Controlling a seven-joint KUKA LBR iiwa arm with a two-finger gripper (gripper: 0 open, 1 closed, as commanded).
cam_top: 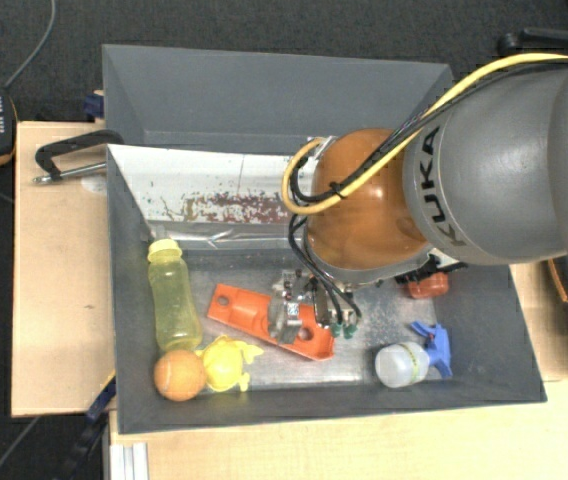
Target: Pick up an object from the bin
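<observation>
The gripper (299,316), open or closed I cannot tell, sits low on the flat orange tool (239,311) just right of the yellow bottle (172,298), where an off-centre pinch could let the tool tilt out.

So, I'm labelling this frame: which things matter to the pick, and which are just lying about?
In play: gripper, over the flat orange piece.
Lying about: yellow bottle, orange ball, yellow toy, white-and-blue thing, small red thing.
</observation>
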